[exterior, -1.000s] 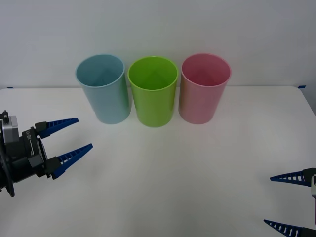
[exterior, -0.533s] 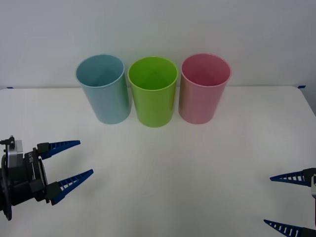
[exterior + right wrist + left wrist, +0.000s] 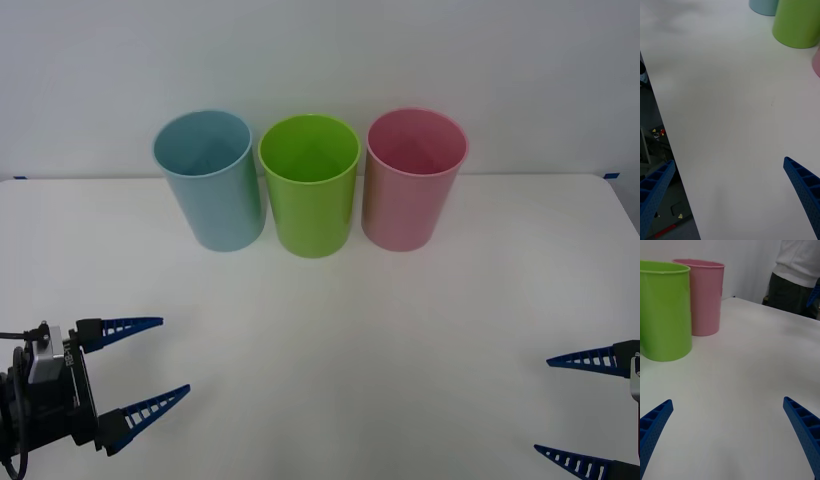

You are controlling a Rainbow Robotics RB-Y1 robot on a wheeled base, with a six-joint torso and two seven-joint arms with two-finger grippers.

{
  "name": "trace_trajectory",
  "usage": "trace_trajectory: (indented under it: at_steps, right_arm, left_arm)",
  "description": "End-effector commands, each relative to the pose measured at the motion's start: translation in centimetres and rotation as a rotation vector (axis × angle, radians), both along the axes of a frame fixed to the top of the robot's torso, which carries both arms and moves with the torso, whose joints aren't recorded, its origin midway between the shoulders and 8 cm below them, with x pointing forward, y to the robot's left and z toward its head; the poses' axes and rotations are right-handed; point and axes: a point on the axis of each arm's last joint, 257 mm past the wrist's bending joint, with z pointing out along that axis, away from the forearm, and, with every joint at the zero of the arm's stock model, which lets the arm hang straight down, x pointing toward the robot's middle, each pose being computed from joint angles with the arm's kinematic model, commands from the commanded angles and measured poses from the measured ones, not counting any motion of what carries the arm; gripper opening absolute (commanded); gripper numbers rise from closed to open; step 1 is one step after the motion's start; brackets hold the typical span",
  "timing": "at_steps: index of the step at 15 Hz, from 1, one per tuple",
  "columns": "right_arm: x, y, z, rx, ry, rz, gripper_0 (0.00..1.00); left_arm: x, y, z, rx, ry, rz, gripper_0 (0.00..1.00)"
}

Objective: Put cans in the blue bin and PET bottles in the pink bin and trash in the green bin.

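Blue bin (image 3: 209, 180), green bin (image 3: 310, 185) and pink bin (image 3: 413, 178) stand in a row at twelve o'clock on the tabletop (image 3: 340, 340). Left gripper (image 3: 145, 368), eight o'clock, fingers spread, empty; right gripper (image 3: 580, 410), four o'clock, likewise.

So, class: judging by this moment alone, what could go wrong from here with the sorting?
1. The blue bin, green bin and pink bin stand almost touching, so a drop could land in the wrong one.
2. A low reach by the open left end effector might tip one of these tall bins.
3. The right end effector, also open, sits at the table edge and could clip it.
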Motion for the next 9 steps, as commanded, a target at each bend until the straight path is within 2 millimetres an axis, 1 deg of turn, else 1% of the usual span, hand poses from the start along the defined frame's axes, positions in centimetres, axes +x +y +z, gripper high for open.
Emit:
trace_trajectory:
  at_steps: [1, 3, 5, 9]
  right_arm:
    - [0.0, 0.0, 0.0, 0.0, 0.0, 0.0, 1.0]
    - [0.0, 0.0, 0.0, 0.0, 0.0, 0.0, 1.0]
    - [0.0, 0.0, 0.0, 0.0, 0.0, 0.0, 1.0]
    - [0.0, 0.0, 0.0, 0.0, 0.0, 0.0, 1.0]
  left_arm:
    - [-0.6, 0.6, 0.0, 0.039, -0.011, 0.014, 1.0]
    - [-1.3, 0.5, -0.1, 0.035, 0.007, 0.016, 1.0]
    - [-1.6, 0.5, -0.3, 0.034, 0.017, 0.018, 1.0]
    - [-1.6, 0.7, -0.3, 0.032, 0.025, 0.03, 1.0]
